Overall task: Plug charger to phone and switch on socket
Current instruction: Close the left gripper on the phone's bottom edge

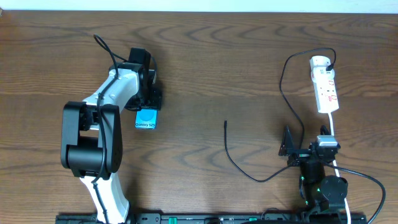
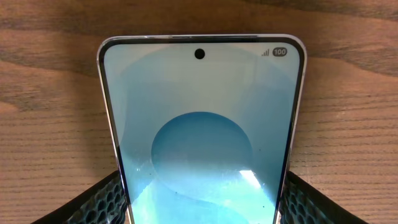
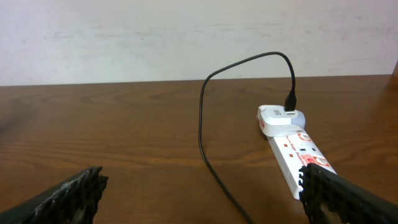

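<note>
Overhead: phone (image 1: 145,119) lies at left, lengthwise between the jaws of the left gripper (image 1: 148,102), whether pinching cannot be told; right gripper (image 1: 311,151), well apart, spread wide facing the socket (image 1: 326,87)

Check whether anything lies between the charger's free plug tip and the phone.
Nothing visible does: only bare table separates the charger plug tip from the phone. The left gripper straddles the phone's sides.
</note>
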`<state>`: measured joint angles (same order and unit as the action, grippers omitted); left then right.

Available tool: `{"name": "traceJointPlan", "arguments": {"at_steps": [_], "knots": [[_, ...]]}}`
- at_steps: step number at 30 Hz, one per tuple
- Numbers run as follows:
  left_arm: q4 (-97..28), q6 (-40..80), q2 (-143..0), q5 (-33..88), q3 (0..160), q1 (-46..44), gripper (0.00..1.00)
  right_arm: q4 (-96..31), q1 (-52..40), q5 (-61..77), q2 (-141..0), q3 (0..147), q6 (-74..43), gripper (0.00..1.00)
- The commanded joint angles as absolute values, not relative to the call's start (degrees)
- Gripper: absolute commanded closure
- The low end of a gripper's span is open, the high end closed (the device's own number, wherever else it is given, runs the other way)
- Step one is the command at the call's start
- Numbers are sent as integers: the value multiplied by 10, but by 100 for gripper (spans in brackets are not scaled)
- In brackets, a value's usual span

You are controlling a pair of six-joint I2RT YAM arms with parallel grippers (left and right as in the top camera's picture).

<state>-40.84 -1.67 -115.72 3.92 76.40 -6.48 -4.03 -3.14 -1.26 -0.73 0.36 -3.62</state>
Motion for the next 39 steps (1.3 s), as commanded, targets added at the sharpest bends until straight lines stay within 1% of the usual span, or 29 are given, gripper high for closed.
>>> {"name": "traceJointPlan", "arguments": {"at_steps": [1,9,11,14,17,20,23,27,28,29,39], "knots": [[-413,-18,-1161,37,750,-63,34,-43,-27,-11,-7,3,-31,1],[-413,-18,-1161,38,750,-63,40,-43,-27,-11,-6,3,-31,1],[-413,-18,-1161,38,750,-63,45,-43,-27,-11,-6,3,-31,1],[-413,-18,-1161,38,750,-63,57,-43,-27,-12,-6,3,-31,1],[-413,-18,-1161,38,750,-63,65,-43,-27,-11,-6,3,-31,1],[-413,-18,-1161,38,750,-63,71,-43,-27,-12,-6,3,-31,1],[-413,-16,-1161,38,750,-63,74,-43,-27,-12,-6,3,-31,1],[-413,-16,-1161,38,751,-63,81,-43,-27,-11,-6,3,-31,1],[-413,-16,-1161,38,751,-63,89,-43,-27,-11,-6,3,-31,1],[-413,-16,-1161,38,751,-63,93,-43,-27,-11,-6,3,-31,1],[-413,-16,-1161,38,751,-63,92,-43,-27,-11,-6,3,-31,1]]}}
